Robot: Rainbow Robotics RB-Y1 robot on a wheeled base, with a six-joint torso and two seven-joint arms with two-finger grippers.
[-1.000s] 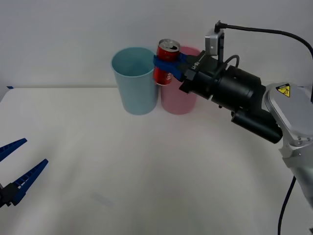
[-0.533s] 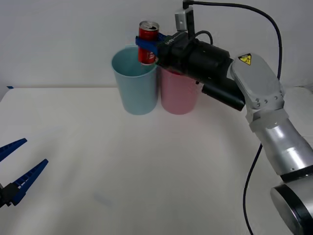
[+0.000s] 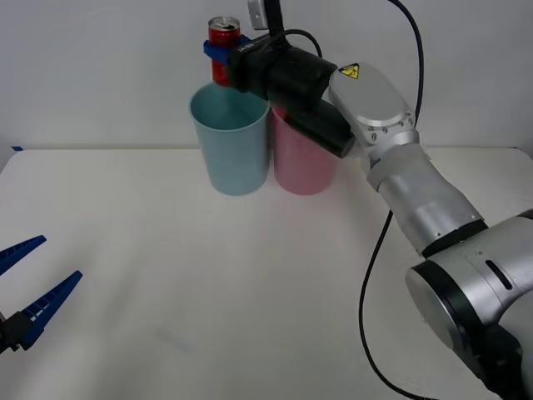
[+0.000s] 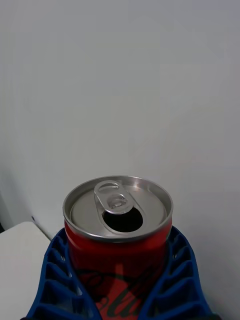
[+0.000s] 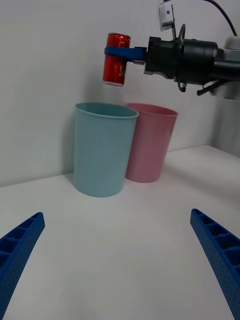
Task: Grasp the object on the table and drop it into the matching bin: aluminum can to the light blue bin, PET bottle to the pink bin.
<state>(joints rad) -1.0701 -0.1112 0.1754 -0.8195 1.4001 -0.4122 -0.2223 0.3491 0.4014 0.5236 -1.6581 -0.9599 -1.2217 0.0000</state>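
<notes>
There is one aluminum can (image 3: pixel 223 43), two bins and two grippers on view. The can is small, round and red, with a silver top; in the right wrist view the pull-tab and the dark oval opening can be seen on this top. The right gripper (image 3: pixel 218 52) holds the can around its middle, with the blue ribbed fingers (image 4: pixel 176 280) pressed on both sides of the red wall. The can stands upright in the air, above the light blue bin (image 3: pixel 230 137) and near the back part of its rim, not touching it. The light blue bin is tall, round and tapered, of smooth plastic with a plain rim, and its mouth is open. The pink bin (image 3: pixel 304 158) has the same shape and stands just beside it on the robot's right side; their walls seem to touch or nearly touch. The right arm reaches over the pink bin and covers a part of its rim. Both bins stand near the far edge of the table (image 3: pixel 250 283), which is flat, white and plain. The left gripper (image 3: pixel 29 296) is held in the air near the left front corner, its blue fingers spread wide with nothing between them, well apart from the bins.
</notes>
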